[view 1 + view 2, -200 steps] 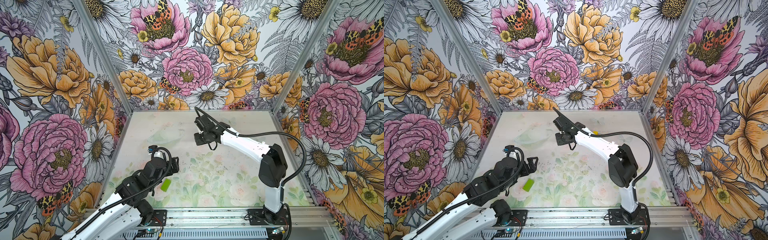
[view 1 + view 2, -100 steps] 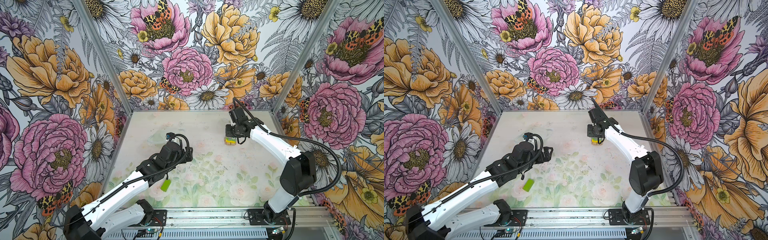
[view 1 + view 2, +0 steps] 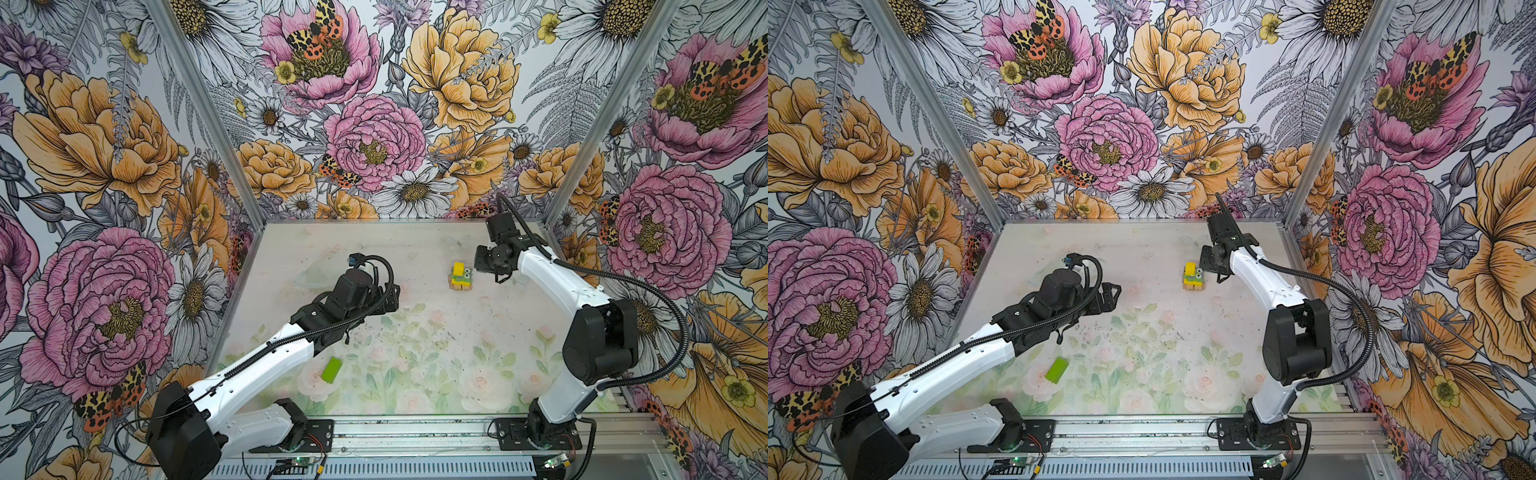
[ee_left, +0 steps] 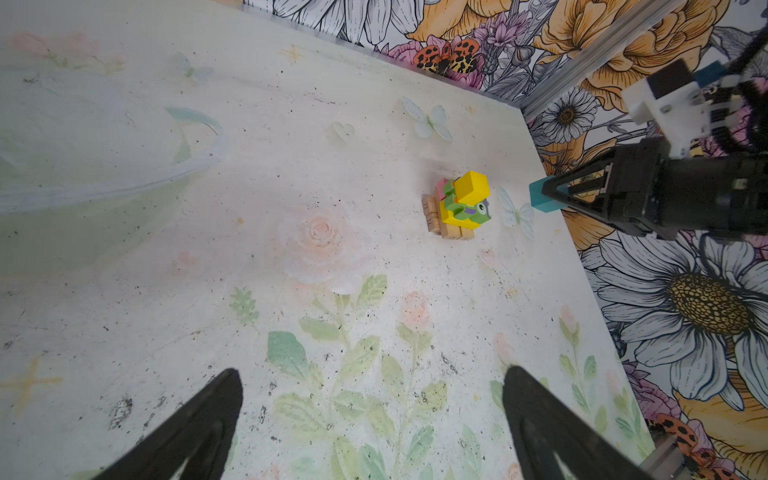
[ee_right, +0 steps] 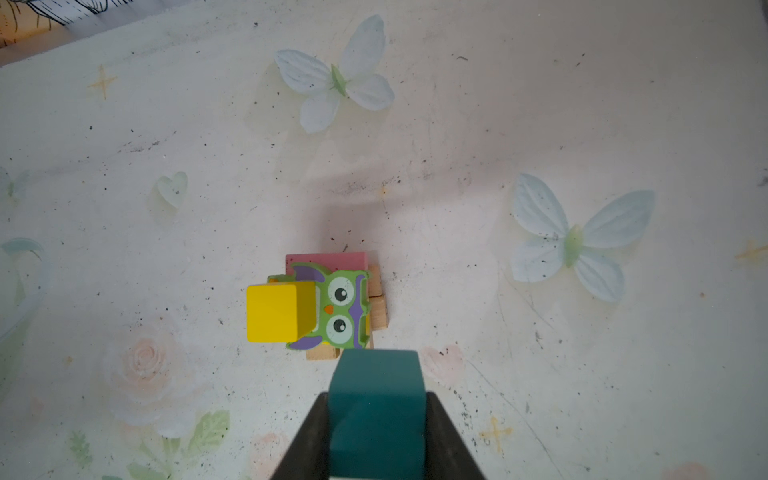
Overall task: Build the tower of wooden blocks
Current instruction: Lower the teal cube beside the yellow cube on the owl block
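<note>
Left gripper (image 4: 370, 376) is empty, fingers (image 4: 216, 399) spread wide, hovering over bare table (image 3: 415, 332). The lime-green block (image 3: 331, 370) lies flat on the table behind those fingers, back under the left forearm, well apart from everything else. The tower (image 3: 460, 278) stands well ahead of the left fingertips, nothing between them. The stack so far is tan bars (image 5: 378, 309) at the base, a pink block (image 5: 328, 262) on them, the owl block (image 5: 340, 309) lying face-up above, and a yellow block (image 5: 276, 311) on the owl's far half, away from the right fingers. How many tan bars are underneath cannot be counted from here; at least three ends show. Right gripper (image 5: 377, 419) is clamped on the teal block (image 5: 374, 374), which sticks out past the fingertips. The tower sits just ahead of and below that block, not touching it. The step in hand looks like carrying the teal piece in for placement, with roughly half the build done. The next move probably calls for a short advance until teal is over the owl's free half beside yellow, then a straight descent and a gentle release, since a sideways nudge could knock yellow off. After that the lime-green block needs fetching by the left arm, which means reaching back toward its own base.
</note>
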